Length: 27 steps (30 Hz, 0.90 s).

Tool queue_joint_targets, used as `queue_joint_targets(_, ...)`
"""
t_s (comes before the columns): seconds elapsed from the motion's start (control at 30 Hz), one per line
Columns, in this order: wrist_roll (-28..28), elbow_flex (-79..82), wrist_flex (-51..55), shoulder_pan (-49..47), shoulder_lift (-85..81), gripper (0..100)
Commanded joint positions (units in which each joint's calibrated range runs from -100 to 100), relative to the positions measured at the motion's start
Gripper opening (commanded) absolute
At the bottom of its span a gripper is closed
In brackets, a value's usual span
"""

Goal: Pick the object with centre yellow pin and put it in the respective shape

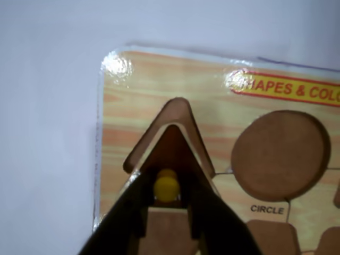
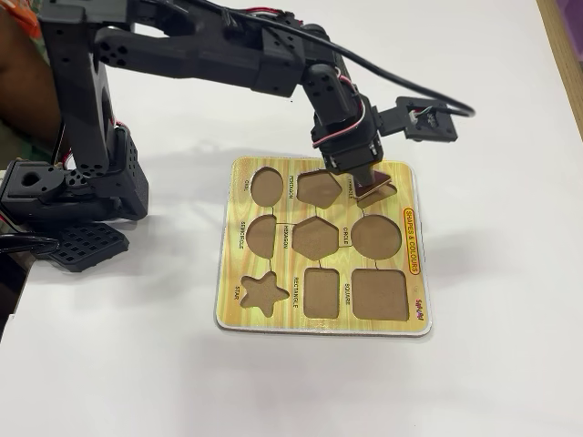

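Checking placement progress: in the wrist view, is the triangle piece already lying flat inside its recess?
No: the triangle piece sits tilted over the triangular recess, its yellow knob between the gripper fingers.

You see the brown triangle piece [image 1: 171, 146] with its round yellow knob [image 1: 167, 187] in the middle. It sits tilted over the triangle hole [image 1: 159, 133], not flat inside yet. The hole has a brown bottom. It is at a corner of the yellow board [image 2: 239, 300], next to the circle hole.

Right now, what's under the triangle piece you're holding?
The triangle recess of the board. Its brown floor shows past the triangle piece's tip; the rest is hidden under the piece and the gripper.
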Motion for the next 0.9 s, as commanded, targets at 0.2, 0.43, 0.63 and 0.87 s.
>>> queue_joint_targets(0.2, -0.26, -4.41, -6.14, 0.68, 2.46, 1)
queue_joint_targets(0.43, -0.15, -3.78, -6.05, 0.87, 2.79, 1)
queue_joint_targets(0.63, -0.21, -3.33, -5.36, 0.87, 2.87, 1)
queue_joint_targets(0.87, -0.15, -3.24, -5.28, 0.87, 2.37, 1)
